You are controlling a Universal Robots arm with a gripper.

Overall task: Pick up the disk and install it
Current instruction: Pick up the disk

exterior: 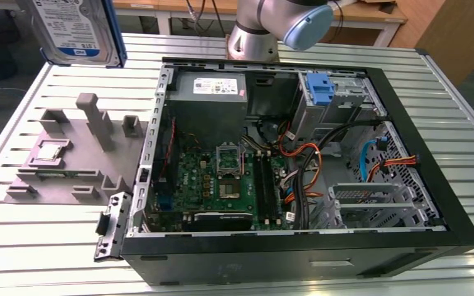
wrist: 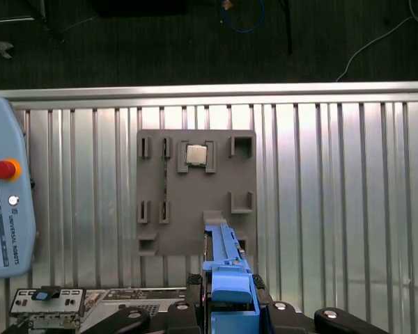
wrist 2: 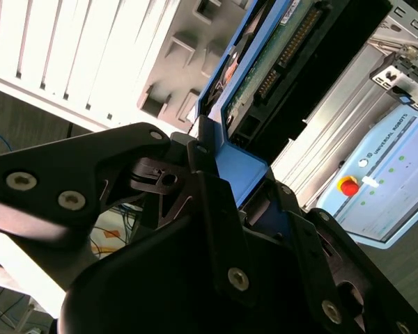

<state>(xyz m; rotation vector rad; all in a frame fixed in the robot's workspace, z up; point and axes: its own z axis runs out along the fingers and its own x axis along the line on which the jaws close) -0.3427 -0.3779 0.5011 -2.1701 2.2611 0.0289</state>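
Nearest the lens in both wrist views: matte black gripper (wrist 2: pixel 237 170) links, angular and flat-sided, studded with bright screw heads. Clamped tight on the disk (wrist 2: pixel 268 66) by its smooth blue plastic rail, black metal pressed to either side.

Green circuit board and a dark row of connector pins exposed along the disk's underside in the second wrist view. Edge-on in the first wrist view: a narrow blue strip, aloft over one edge of the grey fixture plate (wrist: pixel 195 202) and clear of it.

Matt, blocky plate, moulded with square pockets and slots. Small square silver chip (wrist: pixel 196 154) seated in one pocket. Beneath, ribbed aluminium table (wrist: pixel 334 209), long parallel slats with a dull shine. Rounded light-blue pendant (wrist: pixel 7 209) with a red button near the plate.

In the exterior view, disk high at the exterior view's left, standing on edge, glossy white-and-blue label facing out, well apart from the open black case (exterior: pixel 434 185). Inside the case:
- green motherboard (exterior: pixel 220 185)
- orange cables (exterior: pixel 394 164)
- grey sheet-metal cage (exterior: pixel 348 102) with a blue latch

Silvery arm (exterior: pixel 258 31) column with a pale blue cap behind the case.
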